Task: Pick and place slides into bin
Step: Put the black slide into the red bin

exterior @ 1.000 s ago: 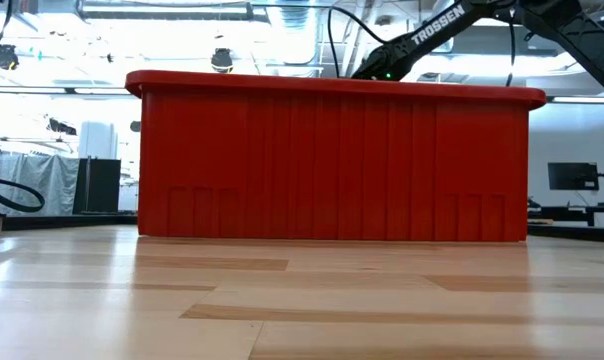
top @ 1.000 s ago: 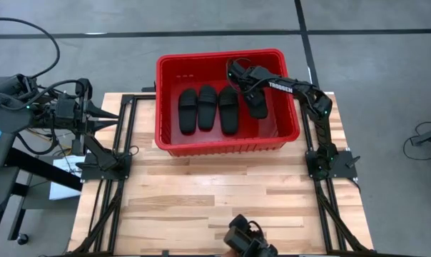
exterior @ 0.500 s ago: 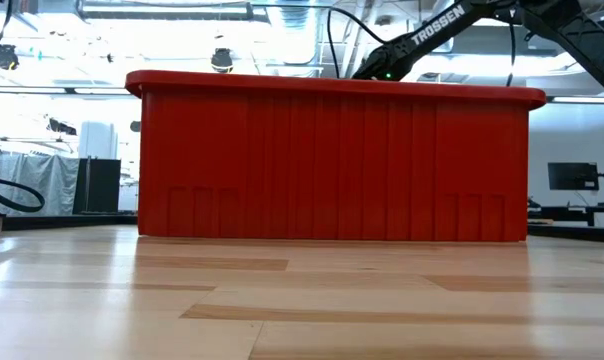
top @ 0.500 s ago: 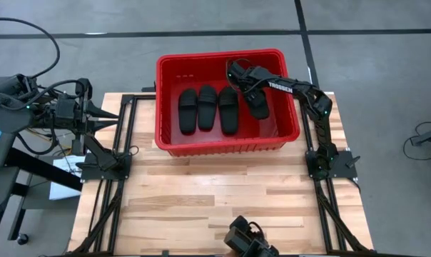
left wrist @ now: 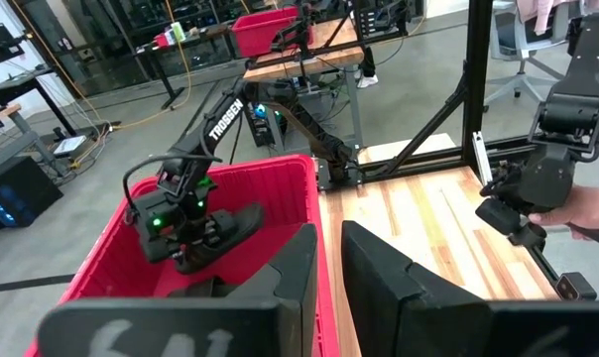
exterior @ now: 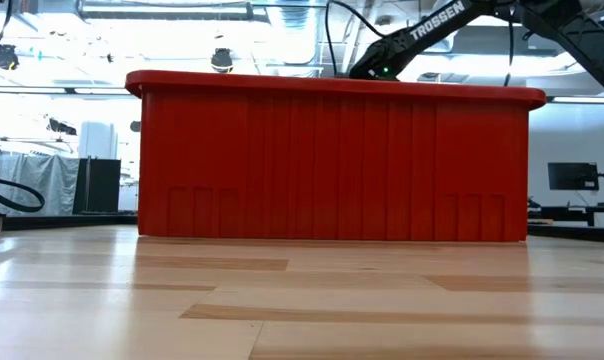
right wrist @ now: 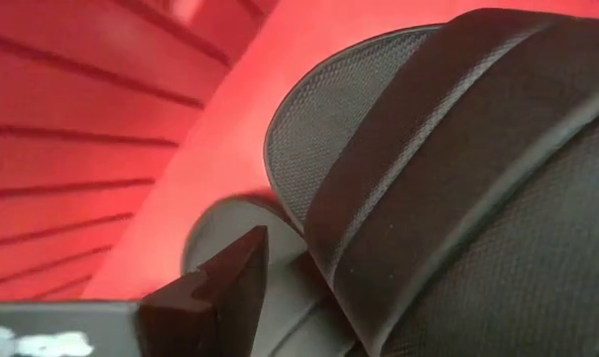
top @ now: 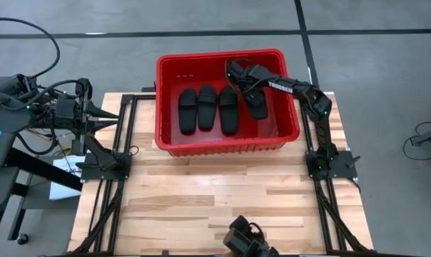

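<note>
Right pincer sits inside the red bin, half open, holding the fourth slide; three slides lie beside it. Advice: lower it to the bin floor beside the others, then let go. Left pincer waits nearly pressed together, off the table's left edge.

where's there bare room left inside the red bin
Bare floor along the bin's left wall, beside the three slides, and its right end past the fourth slide. Crowded mid-right, where the right gripper holds that slide.
</note>
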Controlling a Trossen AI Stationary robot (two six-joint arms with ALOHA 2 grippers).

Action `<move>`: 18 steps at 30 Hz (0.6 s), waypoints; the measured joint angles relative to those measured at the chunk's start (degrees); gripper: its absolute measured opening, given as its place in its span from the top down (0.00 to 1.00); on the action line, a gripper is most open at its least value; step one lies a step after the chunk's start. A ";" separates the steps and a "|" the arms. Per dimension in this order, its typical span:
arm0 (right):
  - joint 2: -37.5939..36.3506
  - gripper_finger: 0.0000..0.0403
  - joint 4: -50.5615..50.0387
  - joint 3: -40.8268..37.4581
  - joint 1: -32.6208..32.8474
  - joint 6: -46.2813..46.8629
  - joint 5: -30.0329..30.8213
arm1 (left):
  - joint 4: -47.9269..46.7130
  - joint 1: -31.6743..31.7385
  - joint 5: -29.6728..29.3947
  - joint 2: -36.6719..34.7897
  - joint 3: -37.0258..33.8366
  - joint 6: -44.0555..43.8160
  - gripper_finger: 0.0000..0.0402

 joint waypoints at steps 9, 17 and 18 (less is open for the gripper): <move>-0.12 0.49 -2.59 3.50 -1.53 -6.62 0.59 | 0.02 0.00 -0.09 0.50 0.01 0.06 0.90; 0.02 0.50 -7.63 4.17 -2.16 -9.01 -2.53 | 0.01 0.01 -0.18 1.13 0.00 0.18 0.90; 0.02 0.50 -7.67 4.17 -2.15 -9.01 -3.04 | 0.00 0.01 -0.20 1.21 0.00 0.25 0.90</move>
